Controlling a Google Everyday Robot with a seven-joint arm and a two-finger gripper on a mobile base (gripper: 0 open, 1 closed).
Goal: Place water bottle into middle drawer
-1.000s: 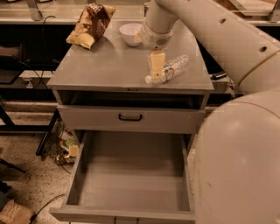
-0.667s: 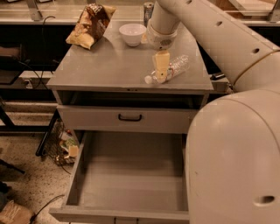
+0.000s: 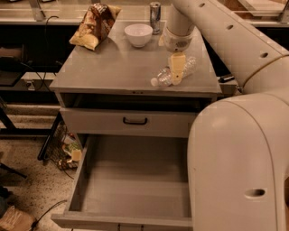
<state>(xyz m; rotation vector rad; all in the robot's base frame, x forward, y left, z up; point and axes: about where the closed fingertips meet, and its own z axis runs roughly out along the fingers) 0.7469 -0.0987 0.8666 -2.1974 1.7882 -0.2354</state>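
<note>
Here, the robot's cream-coloured pincer reaches down onto the right-hand part of the grey metal worktop, set squarely over the small clear ribbed plastic water bottle. It is still wide open, not clamped on the bottle. The bottle lies on its side near the worktop's front edge, white cap pointing front-left, a posture that lets it be taken across its narrow body rather than by the cap. The long white arm comes in from the upper right, and the robot's bulky white body fills the lower right. Farther back on the worktop are a white ceramic bowl, a slim silver can and a crumpled brown-and-yellow snack bag, all apart from the bottle and unlikely to hinder a lift. Below, a grey drawer front with a black curved handle sits above the wide grey metal middle drawer, which stands open with its flat floor bare, evidently ready to receive the bottle. The task appears to be at the grasping step, the carry down to the drawer not yet done.
</note>
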